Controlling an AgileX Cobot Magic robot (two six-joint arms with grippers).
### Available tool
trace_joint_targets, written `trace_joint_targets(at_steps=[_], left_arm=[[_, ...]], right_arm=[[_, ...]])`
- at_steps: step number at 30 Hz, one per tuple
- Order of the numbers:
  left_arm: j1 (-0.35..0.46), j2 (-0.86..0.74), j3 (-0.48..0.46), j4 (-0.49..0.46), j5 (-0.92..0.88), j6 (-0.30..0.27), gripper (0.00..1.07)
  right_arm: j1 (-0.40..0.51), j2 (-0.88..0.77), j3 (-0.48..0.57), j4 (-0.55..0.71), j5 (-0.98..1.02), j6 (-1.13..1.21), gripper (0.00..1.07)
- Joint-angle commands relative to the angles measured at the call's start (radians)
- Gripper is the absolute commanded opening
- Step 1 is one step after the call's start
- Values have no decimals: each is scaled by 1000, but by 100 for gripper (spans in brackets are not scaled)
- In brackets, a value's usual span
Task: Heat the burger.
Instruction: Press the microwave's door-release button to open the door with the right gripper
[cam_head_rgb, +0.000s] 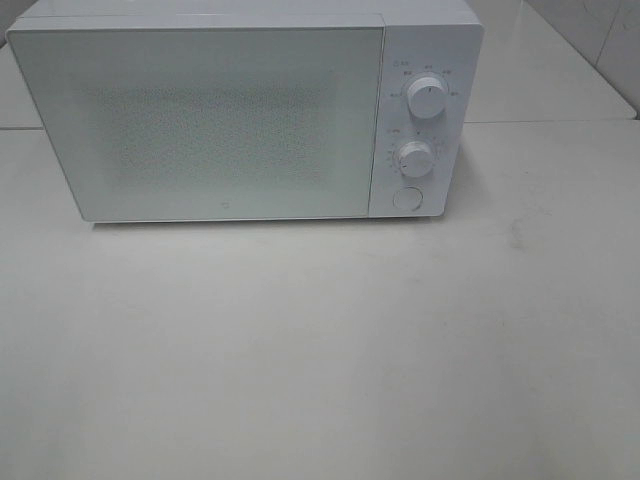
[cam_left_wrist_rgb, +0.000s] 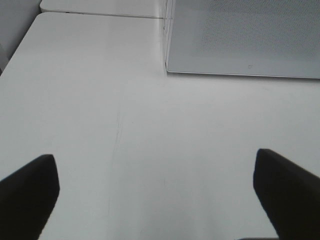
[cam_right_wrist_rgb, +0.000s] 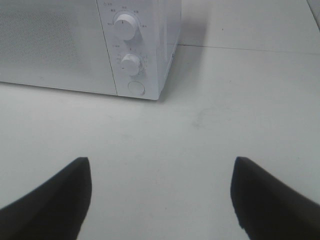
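Both the left hand and right hand gape wide, empty, facing the shut microwave.

You see the right gripper with its dark fingers spread wide above the white table. Ahead of it stands the white microwave, door shut, with the upper knob over the lower knob and the round button.

The white box-shaped microwave stands on the pale flat table's far side, its two white round dials right of its flat door.
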Motion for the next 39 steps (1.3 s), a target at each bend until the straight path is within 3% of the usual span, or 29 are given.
trace_joint_targets(at_steps=[1, 21, 30, 32, 35, 37, 39], left_arm=[[-1, -2, 3, -1, -11, 2, 98], [-1, -2, 3, -1, -11, 2, 98], [-1, -2, 3, -1, -11, 2, 98], [-1, -2, 3, -1, -11, 2, 98], [-1, -2, 3, -1, -11, 2, 98], [-1, -2, 3, -1, -11, 2, 98], [-1, -2, 3, -1, -11, 2, 98]], right_arm=[[-8, 99, -5, 2, -147, 1, 75], [-8, 645, -2, 24, -635, 29, 75], [-4, 794, 3, -20, -789, 29, 75], [-4, 860, 66, -35, -1013, 25, 75], [-4, 872, 90, -35, -1067, 25, 75], [1, 935, 185, -21, -1314, 24, 75], [9, 949, 202, -16, -1363, 21, 75]])
